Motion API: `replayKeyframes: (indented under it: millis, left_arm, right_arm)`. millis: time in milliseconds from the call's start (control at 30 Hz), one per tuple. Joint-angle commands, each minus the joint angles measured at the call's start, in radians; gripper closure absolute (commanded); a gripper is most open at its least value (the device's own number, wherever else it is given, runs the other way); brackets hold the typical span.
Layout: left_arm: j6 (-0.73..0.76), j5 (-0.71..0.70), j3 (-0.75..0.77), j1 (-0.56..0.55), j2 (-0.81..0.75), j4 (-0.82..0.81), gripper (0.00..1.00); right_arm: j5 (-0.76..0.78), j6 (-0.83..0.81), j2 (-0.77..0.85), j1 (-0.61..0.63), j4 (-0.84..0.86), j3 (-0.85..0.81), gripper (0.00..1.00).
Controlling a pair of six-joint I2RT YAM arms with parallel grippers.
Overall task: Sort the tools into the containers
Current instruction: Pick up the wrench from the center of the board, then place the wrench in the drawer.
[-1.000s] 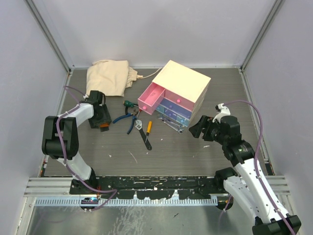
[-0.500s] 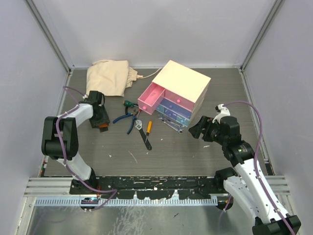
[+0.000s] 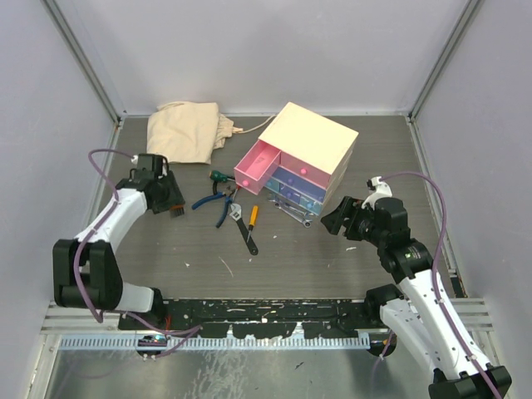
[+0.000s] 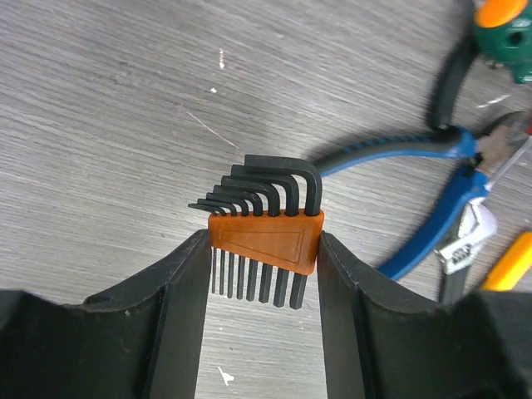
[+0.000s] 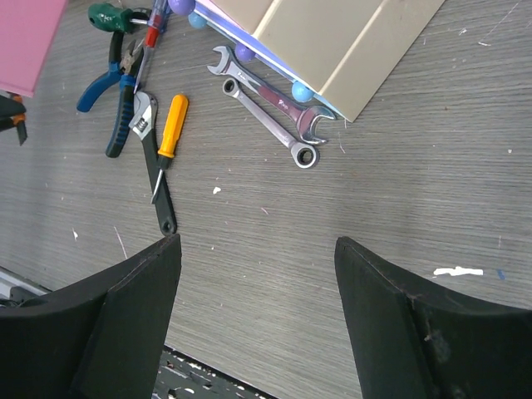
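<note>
The left gripper is clamped on a set of hex keys in an orange holder, one finger pressed against each side of it, over the left part of the table, not far from the left edge. The right gripper hangs over the right part of the table with its fingers wide apart and nothing between them. The cream chest stands toward the far edge, its pink top drawer pulled out. The other tools lie on the table toward the near edge from it: two silver spanners side by side against its base, and by the open drawer the blue pliers, green screwdriver, orange screwdriver and black-handled wrench. A beige cloth lies in the far left corner.
</note>
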State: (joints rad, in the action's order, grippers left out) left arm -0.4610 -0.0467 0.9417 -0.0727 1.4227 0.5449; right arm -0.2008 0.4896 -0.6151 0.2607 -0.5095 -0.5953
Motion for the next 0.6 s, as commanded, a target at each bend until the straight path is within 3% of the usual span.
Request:
replayKeyframes:
  millis: [0, 233, 367, 567]
  left_arm:
    - [0.034, 0.04, 0.019, -0.041, -0.122, 0.019, 0.55]
    - [0.071, 0.063, 0.128, -0.153, -0.268, 0.035, 0.53]
    - [0.108, -0.007, 0.273, -0.269, -0.226, 0.115, 0.54]
    - [0.177, -0.004, 0.473, -0.395, -0.161, 0.119, 0.54]
  right_arm:
    - [0.019, 0.016, 0.013, 0.003, 0.035, -0.019, 0.21]
    - [0.014, 0.029, 0.008, 0.002, 0.043, -0.021, 0.22]
    - [0.011, 0.035, 0.009, 0.002, 0.044, -0.02, 0.22]
    - [0.016, 0.037, 0.022, 0.002, 0.031, -0.022, 0.22]
